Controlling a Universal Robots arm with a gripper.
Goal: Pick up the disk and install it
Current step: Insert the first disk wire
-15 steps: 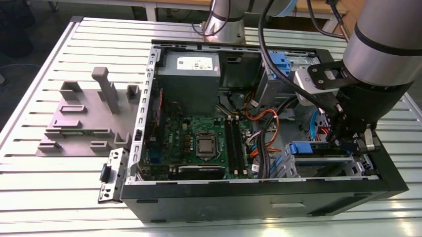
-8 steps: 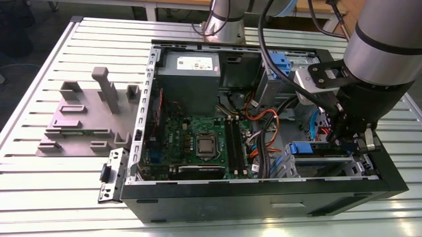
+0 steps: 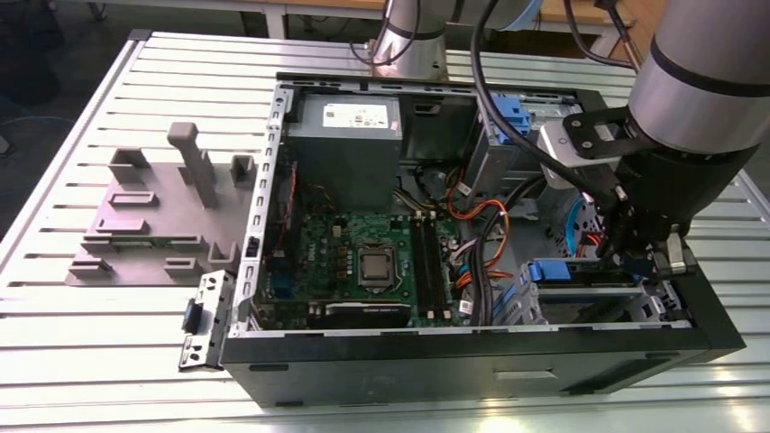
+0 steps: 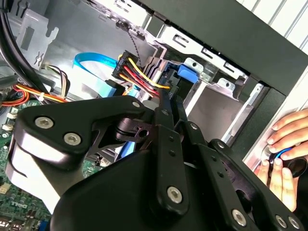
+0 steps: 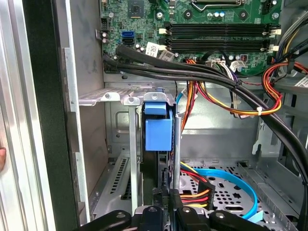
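The jaws are closed on the disk (image 5: 158,129), pinching its thin dark edge. In both wrist views the two black fingers (image 4: 169,103) run close together down to it. The disk stands on edge in the drive cage (image 5: 104,96), its blue end tab facing up between two upright metal rails. In the exterior view the blue tab (image 3: 551,270) shows just beside the arm (image 3: 692,99), which reaches down into the case (image 3: 481,361) at the corner on the exterior view's right.

Just beside the disk, red, yellow and black wires (image 5: 195,192) and a flat blue cable (image 5: 226,177) lie on the perforated floor of the case. A thick black cable bundle (image 5: 192,72) crosses above the cage, with orange and yellow wires (image 5: 269,103) looping nearby. Beyond these is the green board (image 3: 361,262), and the grey supply box (image 3: 349,135) sits at the far end of the case.

In the second wrist view a person's two hands are out beyond the case, fingers on a small blue and black object.

The case lies open on a slatted counter (image 3: 72,361). Right beside it, on the exterior view's left, sits a grey fixture (image 3: 157,212), and a small metal bracket (image 3: 205,320) leans by the case corner.
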